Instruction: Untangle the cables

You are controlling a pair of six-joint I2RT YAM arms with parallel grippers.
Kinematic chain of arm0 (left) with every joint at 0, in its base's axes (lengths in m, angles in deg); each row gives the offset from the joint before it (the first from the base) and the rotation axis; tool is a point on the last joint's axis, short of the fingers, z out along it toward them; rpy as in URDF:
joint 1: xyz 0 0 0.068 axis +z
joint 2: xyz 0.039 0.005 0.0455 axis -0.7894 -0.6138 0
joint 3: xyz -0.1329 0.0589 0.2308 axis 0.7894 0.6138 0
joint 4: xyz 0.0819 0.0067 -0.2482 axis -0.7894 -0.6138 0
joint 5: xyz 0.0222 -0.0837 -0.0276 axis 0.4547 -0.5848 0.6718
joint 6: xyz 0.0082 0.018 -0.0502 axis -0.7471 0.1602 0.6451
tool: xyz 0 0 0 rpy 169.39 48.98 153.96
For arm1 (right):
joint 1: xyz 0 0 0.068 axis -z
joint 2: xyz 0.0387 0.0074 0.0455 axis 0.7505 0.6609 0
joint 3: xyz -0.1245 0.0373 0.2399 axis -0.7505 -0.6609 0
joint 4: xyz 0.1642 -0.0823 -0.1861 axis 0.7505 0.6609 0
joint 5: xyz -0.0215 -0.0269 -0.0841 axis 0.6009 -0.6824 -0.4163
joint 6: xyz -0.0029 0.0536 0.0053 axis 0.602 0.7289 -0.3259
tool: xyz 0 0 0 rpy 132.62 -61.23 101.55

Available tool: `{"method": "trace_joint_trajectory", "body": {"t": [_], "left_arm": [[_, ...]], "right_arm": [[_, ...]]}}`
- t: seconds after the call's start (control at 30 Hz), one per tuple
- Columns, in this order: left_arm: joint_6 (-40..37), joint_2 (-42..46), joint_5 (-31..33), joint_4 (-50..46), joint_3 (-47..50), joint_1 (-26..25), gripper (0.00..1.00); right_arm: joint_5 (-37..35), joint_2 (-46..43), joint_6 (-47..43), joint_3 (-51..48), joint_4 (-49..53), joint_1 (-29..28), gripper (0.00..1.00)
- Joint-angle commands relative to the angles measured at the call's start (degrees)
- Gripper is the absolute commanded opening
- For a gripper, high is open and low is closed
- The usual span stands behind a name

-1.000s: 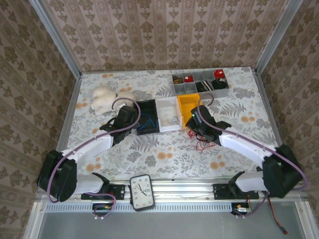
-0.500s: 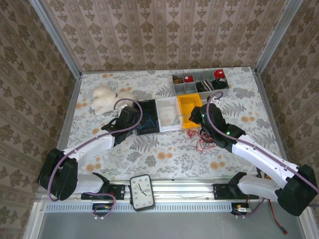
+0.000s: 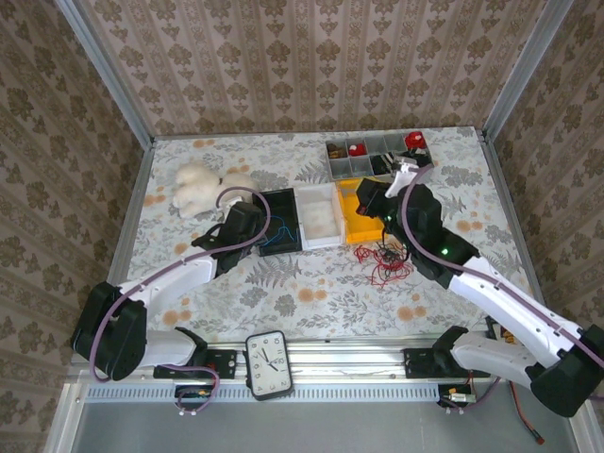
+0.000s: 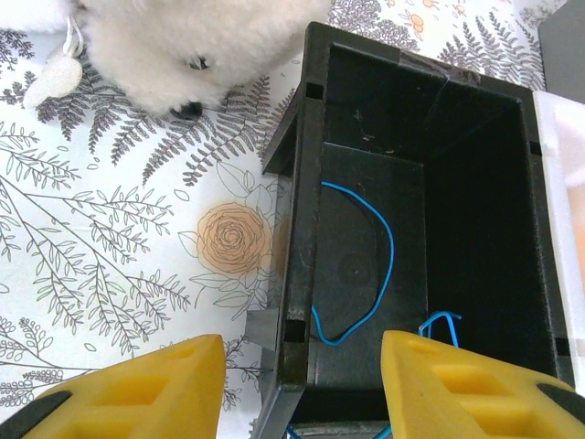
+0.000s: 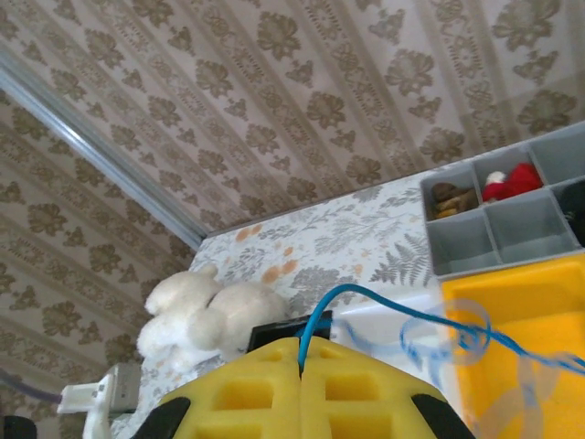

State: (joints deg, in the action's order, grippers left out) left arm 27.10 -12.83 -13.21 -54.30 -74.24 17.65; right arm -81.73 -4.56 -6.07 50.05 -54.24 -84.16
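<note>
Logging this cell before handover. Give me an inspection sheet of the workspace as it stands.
Surface: floral table, flat.
Job's things: blue cable in black bin; red cables loose on table.
Clutter: plush toy, white bin, yellow bin, grey organiser, clock.
Grippers: left gripper open, fingers either side of black bin's wall; right gripper shut on blue strand.
Cables: purple-grey arm cables along both arms.
Surroundings: patterned walls, metal frame.

I read even, diffuse light in all views; shadows soft. Left wrist: focus sharp, but plush toy (image 4: 183,37) blown out and black bin (image 4: 475,201) interior dim. Right wrist: blue cable (image 5: 309,329) near lens OOF, smeared twd right edge.
</note>
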Motion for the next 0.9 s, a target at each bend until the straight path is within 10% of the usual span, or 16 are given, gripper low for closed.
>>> {"method": "trace_joint_trajectory", "body": {"t": [0.0,0.37,0.87], "left_arm": [[1.2,3.4,0.9,0.6,1.5,1.4,0.48],[12.8,14.2,13.8,-12.8,6.6,5.3,0.49],[12.1,17.2,13.4,-14.3,8.0,8.0,0.49]], "right_arm": [[6.7,3.8,-2.1,5.0,1.0,-0.4,0.0],[17.8,25.4,-2.8,19.4,4.6,-3.5,0.0],[24.5,46.7,-6.6,35.2,10.0,-4.2,0.0]]}}
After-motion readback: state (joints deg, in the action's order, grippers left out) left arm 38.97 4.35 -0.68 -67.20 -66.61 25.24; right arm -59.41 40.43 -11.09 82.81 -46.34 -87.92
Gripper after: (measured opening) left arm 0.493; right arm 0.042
